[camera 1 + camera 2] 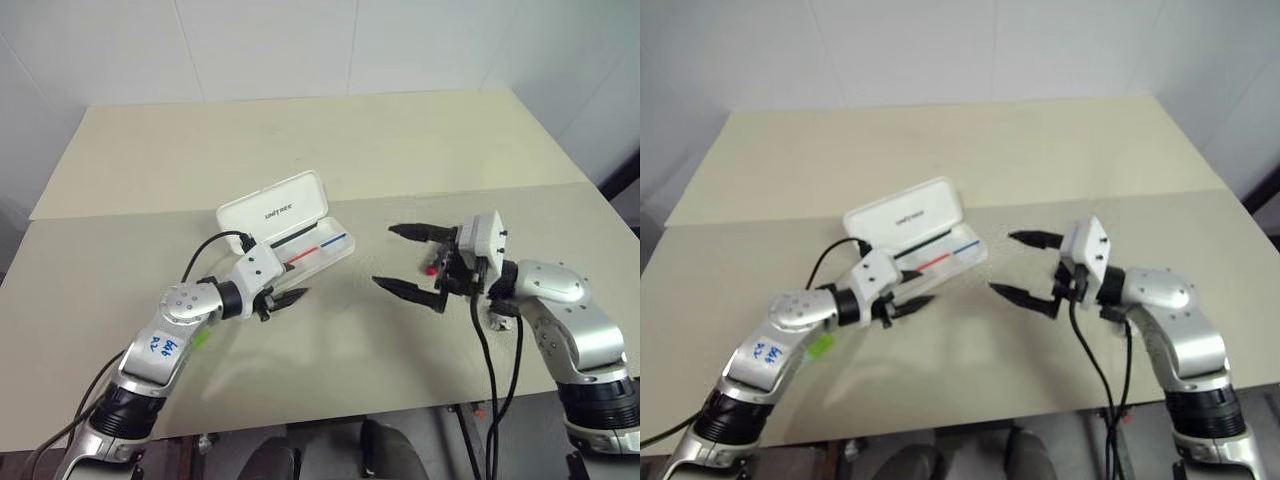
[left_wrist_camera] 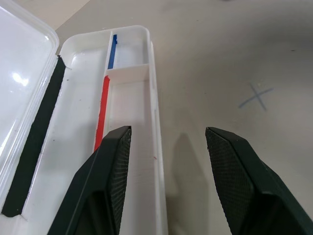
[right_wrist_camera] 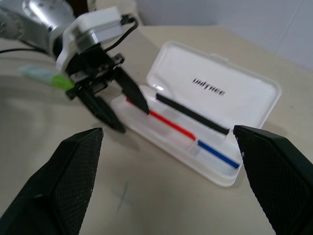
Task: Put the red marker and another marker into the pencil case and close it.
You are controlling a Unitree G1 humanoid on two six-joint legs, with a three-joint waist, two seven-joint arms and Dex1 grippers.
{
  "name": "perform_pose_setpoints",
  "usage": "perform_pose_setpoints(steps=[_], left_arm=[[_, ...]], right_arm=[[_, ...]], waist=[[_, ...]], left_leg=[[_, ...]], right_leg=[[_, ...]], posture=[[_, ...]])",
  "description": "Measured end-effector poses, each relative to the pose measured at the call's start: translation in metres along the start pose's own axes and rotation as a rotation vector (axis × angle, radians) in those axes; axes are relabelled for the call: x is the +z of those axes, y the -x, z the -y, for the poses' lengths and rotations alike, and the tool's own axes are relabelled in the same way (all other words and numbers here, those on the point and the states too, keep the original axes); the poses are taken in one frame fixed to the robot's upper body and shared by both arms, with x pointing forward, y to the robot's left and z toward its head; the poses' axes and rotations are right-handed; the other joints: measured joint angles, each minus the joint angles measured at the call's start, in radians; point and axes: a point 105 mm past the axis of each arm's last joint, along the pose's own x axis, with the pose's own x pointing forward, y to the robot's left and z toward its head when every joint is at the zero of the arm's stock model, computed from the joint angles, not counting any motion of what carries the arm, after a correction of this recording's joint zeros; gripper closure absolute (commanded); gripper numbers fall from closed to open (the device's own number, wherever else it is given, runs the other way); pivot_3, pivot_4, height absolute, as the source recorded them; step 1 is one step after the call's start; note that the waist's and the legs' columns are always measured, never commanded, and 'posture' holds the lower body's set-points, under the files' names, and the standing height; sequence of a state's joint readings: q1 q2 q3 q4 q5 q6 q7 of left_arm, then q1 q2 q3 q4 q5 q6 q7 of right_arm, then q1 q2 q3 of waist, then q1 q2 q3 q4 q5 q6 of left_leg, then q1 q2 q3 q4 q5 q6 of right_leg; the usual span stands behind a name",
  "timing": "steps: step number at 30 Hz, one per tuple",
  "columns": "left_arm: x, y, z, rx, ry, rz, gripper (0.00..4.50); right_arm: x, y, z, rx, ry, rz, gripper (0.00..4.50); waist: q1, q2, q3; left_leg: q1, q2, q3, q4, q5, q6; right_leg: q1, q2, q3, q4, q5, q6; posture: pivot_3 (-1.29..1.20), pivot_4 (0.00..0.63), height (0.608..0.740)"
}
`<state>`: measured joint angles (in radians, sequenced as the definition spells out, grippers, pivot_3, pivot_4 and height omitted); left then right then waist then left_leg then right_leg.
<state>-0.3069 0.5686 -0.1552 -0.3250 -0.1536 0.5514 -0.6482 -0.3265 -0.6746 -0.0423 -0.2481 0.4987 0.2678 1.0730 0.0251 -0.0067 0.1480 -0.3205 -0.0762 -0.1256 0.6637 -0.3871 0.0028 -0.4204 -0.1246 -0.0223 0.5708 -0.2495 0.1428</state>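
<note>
The pencil case (image 1: 290,228) lies open mid-table, lid raised toward the far edge. The left gripper (image 1: 288,298), part open and empty, hovers at its near rim; the right gripper (image 1: 410,262) gapes empty. The lime-green marker (image 3: 44,76), light, stiff and slick, wants a mid-barrel pinch.

One pencil case (image 1: 285,225), one red tape strip, one blue tape strip, one green marker (image 3: 46,76), one red marker.

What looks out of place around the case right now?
Nothing is spilled or damaged. The pencil case lies open, with thin tape strips inside but no marker. The green marker lies on the table behind the left gripper, which is empty and straddles the case's side wall.
</note>
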Motion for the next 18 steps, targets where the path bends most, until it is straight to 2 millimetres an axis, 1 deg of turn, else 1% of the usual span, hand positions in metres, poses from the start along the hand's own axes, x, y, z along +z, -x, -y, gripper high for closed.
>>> perform_pose_setpoints(steps=[2, 6, 9, 14, 18], left_arm=[[0.0, 0.002, 0.001, 0.002, 0.005, -0.006, 1.95], [-0.008, 0.009, -0.005, 0.038, 0.033, -0.044, 1.95], [-0.013, 0.011, -0.007, 0.051, 0.047, -0.063, 1.95], [-0.016, 0.012, -0.007, 0.06, 0.058, -0.076, 1.95], [-0.022, 0.01, -0.006, 0.054, 0.083, -0.108, 1.95]], right_arm=[[-0.003, 0.006, 0.0, 0.01, -0.003, -0.021, 0.0], [-0.014, 0.015, 0.001, 0.007, -0.03, -0.044, 0.0], [-0.013, 0.021, 0.004, -0.01, -0.018, -0.05, 0.0], [-0.016, 0.023, 0.002, -0.017, -0.028, -0.055, 0.0], [-0.013, 0.022, 0.001, -0.024, -0.015, -0.05, 0.0]], waist=[[0.001, 0.0, 0.0], [0.001, 0.0, 0.0], [0.001, 0.0, 0.0], [0.003, 0.0, 0.0], [0.001, 0.0, 0.0]], left_leg=[[0.0, 0.0, 0.0, 0.0, 0.0, 0.0], [0.0, 0.0, 0.0, 0.0, 0.0, 0.0], [0.0, 0.0, 0.0, 0.001, 0.0, 0.0], [0.0, 0.0, 0.0, 0.001, 0.0, 0.0], [0.0, 0.0, 0.0, 0.0, 0.0, 0.0]], right_leg=[[0.0, 0.0, 0.0, 0.0, 0.0, 0.0], [0.0, 0.0, 0.0, 0.0, 0.0, 0.0], [0.0, 0.0, 0.0, 0.0, 0.0, 0.0], [0.001, 0.0, 0.0, 0.0, 0.0, 0.0], [0.0, 0.0, 0.0, 0.0, 0.0, 0.0]], posture=[[0.0, 0.15, 0.74], [0.0, 0.15, 0.74], [0.0, 0.15, 0.74], [0.0, 0.15, 0.74], [0.0, 0.15, 0.74]])
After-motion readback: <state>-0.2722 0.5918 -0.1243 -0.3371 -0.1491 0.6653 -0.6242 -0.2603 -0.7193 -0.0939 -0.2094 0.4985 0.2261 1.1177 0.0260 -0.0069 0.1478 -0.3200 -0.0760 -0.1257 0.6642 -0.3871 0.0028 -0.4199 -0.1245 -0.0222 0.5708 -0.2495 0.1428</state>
